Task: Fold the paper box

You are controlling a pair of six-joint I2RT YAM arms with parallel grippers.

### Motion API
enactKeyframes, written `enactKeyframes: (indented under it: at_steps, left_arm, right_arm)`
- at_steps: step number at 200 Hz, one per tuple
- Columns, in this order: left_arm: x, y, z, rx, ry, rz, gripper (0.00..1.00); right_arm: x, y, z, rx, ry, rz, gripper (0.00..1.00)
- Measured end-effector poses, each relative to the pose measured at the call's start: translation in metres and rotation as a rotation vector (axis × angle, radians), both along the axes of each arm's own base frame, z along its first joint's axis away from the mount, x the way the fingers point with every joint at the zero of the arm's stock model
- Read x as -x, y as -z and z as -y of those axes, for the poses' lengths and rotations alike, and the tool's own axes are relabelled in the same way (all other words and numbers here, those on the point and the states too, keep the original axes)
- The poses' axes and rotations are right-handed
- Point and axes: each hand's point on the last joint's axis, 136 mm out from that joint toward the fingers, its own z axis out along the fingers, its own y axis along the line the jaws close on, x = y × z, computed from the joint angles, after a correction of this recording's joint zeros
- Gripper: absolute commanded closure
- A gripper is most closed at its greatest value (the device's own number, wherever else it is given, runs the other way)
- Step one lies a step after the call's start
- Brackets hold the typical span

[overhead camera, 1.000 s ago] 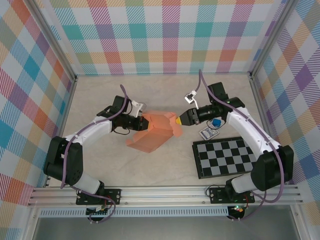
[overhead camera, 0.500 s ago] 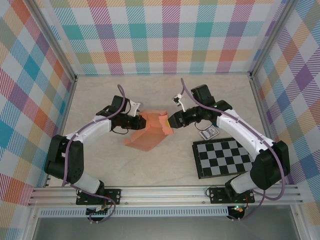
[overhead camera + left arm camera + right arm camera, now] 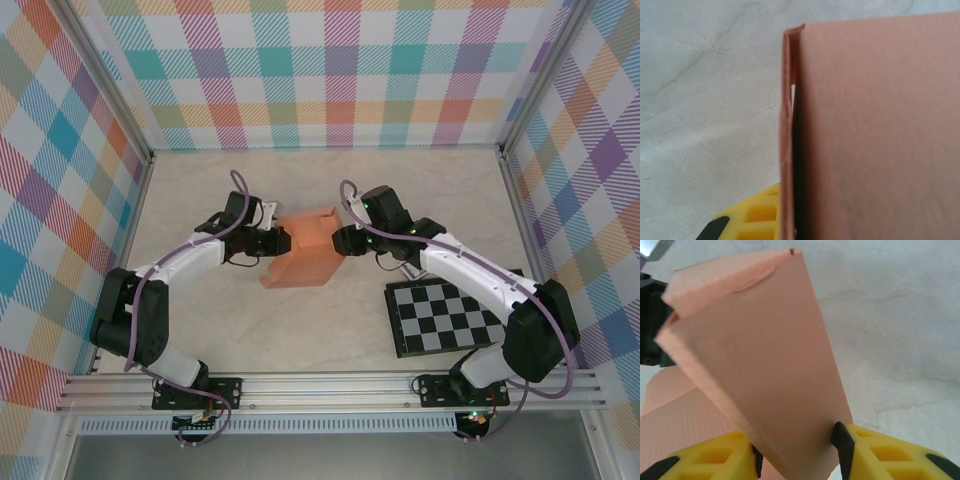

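The paper box [image 3: 308, 250] rests part-formed at the middle of the bench [image 3: 190, 190] between the arms. The right gripper [image 3: 341, 240] has its jaws part open around the raised panel, while the left gripper [image 3: 283, 241] meets the opposite doubled edge, and its jaws are almost shut on it. Recommended: press along the crease with the far side steadied, lest the thin card buckle; the checkered board [image 3: 448, 315] lies well apart to the right and obstructs nothing.

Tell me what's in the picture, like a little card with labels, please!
Thing being folded: paper box, salmon-orange, partly folded, one panel raised
Left gripper: at the box's left edge; almost shut on the card
Right gripper: part open around a raised panel of the box
Nearby: checkered board, on the right, apart from the box
Surface: pale marbled table
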Motion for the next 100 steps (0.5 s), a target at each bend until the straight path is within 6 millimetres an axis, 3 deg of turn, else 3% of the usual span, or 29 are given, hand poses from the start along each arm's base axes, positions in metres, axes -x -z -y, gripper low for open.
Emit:
enactKeyframes:
  at_steps: [56,100]
  left_arm:
    - [0.003,0.005,0.007,-0.051,-0.045,-0.006,1.0]
    - [0.004,0.008,0.009,-0.077,-0.091,-0.011,1.0]
  right_arm:
    - [-0.021,0.022,0.007,0.11,0.087,0.039,0.59]
    - [-0.038,0.026,0.008,0.185,0.119,0.065,0.58]
